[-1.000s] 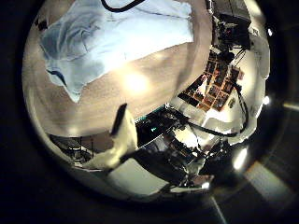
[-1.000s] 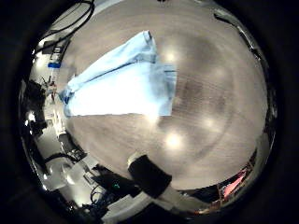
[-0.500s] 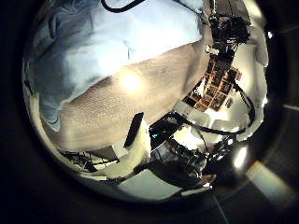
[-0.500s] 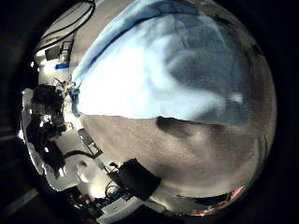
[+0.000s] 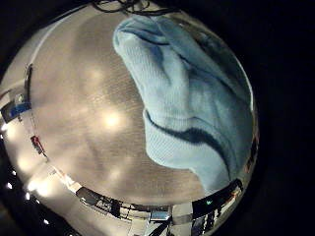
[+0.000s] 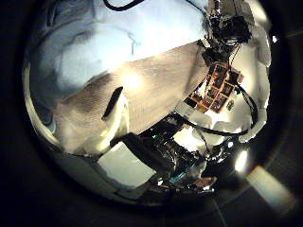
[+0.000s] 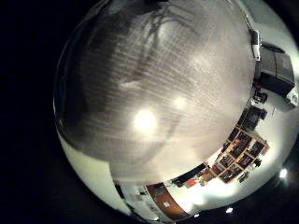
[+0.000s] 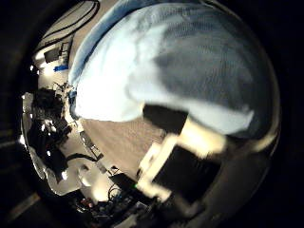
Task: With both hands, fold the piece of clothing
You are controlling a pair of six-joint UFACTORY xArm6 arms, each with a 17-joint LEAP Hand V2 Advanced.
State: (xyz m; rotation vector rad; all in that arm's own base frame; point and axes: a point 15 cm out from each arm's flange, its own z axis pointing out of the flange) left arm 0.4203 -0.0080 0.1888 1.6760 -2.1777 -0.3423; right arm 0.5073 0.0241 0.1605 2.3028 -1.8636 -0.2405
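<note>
The piece of clothing (image 5: pixel 192 98) lies on the wood-grain table (image 5: pixel 79 118), bunched into soft folds with a hem running across its end. In the left thumb side palm view the cloth (image 6: pixel 85 47) fills much of the picture, so it is close under that palm. Part of my left hand (image 6: pixel 99 132) reaches in over the bare table (image 6: pixel 161 80) right beside the cloth's edge. The cloth (image 8: pixel 180 66) is just as close under my right palm, and part of my right hand (image 8: pixel 190 157) juts across its near edge. Whether either hand grips the cloth is hidden.
The right little finger side palm view holds only bare table (image 7: pixel 149 84) and its edge (image 7: pixel 121 173). Beyond the table stand shelves (image 6: pixel 220 83) and room clutter (image 8: pixel 47 104).
Both palm cameras have dropped towards the table, so the clothing now looms much larger. A part of my right hand has swung in over the cloth's edge.
</note>
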